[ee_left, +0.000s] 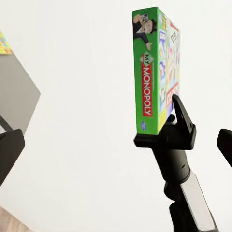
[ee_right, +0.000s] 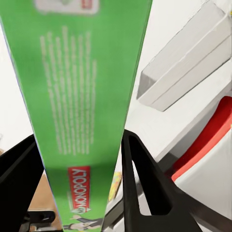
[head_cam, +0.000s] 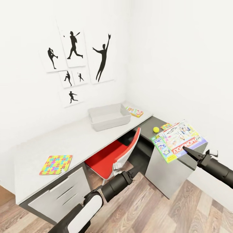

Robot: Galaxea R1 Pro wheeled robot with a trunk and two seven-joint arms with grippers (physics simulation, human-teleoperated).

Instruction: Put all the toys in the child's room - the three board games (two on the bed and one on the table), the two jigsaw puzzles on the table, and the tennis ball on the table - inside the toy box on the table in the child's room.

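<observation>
The right gripper (head_cam: 191, 152) is clamped on the green-edged board game (head_cam: 179, 140), its two black fingers (ee_right: 145, 188) pressed against the box's faces (the Monopoly lettering reads clearly on the green edge). The box is held in the air, tilted, over the dark grey wing of the table (head_cam: 147, 127). Just beyond the gripper, past the held box, the tennis ball (head_cam: 156, 129) lies on that wing with a jigsaw puzzle (head_cam: 166, 126) beside it. Farther off from the gripper, toward the corner of the room, the toy box (head_cam: 109, 116) stands on the light grey wing, and another board game (head_cam: 135, 112) lies flat near it. A second jigsaw puzzle (head_cam: 56, 164) lies well apart, above the white drawers (head_cam: 61, 191). The left gripper (ee_left: 116, 140) hangs with its fingers spread, grasping nothing, facing the held box
</observation>
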